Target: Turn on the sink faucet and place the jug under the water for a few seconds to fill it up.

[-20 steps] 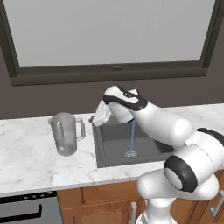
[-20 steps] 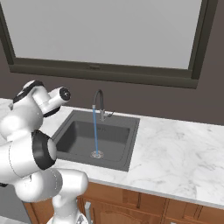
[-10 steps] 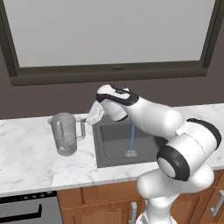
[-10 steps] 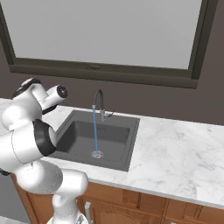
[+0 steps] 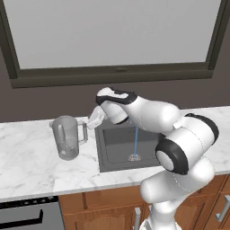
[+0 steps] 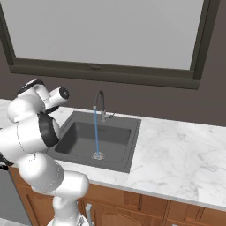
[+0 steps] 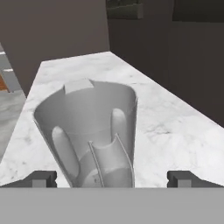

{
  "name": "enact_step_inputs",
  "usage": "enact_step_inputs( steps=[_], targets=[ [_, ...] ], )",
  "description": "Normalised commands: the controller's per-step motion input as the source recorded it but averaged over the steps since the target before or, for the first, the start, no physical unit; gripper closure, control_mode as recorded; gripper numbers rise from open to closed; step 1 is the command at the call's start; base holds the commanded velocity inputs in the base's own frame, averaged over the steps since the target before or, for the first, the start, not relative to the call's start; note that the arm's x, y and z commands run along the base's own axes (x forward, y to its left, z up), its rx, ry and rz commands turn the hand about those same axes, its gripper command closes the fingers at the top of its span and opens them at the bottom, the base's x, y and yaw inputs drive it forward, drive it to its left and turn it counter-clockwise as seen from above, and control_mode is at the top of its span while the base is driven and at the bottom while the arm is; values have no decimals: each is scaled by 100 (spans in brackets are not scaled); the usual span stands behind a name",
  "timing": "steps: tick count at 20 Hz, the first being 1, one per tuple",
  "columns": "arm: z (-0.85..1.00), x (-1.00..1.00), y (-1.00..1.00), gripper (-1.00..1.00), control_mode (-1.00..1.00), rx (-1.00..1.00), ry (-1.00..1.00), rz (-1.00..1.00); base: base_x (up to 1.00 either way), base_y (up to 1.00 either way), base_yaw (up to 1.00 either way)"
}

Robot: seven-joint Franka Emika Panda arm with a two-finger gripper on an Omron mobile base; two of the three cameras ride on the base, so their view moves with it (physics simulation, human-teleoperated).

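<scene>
The jug (image 5: 68, 137) stands on the worktop (image 5: 27, 166) at the sink's (image 6: 84, 137) nine o'clock. Hand view shows jaws wide astride its handle; right base view shows water (image 6: 96, 132) leaving the sink faucet (image 6: 100, 103).

Kitchen, apparently: sink (image 6: 70, 132), marble counter (image 6: 176, 154), wooden cabinets (image 6: 132, 204).

Glossy white arm (image 5: 157, 114) (dark joints)
</scene>
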Motion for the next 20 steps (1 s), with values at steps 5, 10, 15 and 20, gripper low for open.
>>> enact_step_inputs(
  steps=[5, 10, 15, 20],
  targets=[
    [-32, 2, 29, -100, -100, 0, 3, 3, 0, 0, 0],
    [-9, 1, 33, -100, -100, 0, 0, 3, 0, 0, 0],
    [-3, 4, 29, -100, -100, 0, 0, 3, 0, 0, 0],
    [-17, 0, 29, 100, -100, 0, 1, 4, 0, 0, 0]
  ],
)
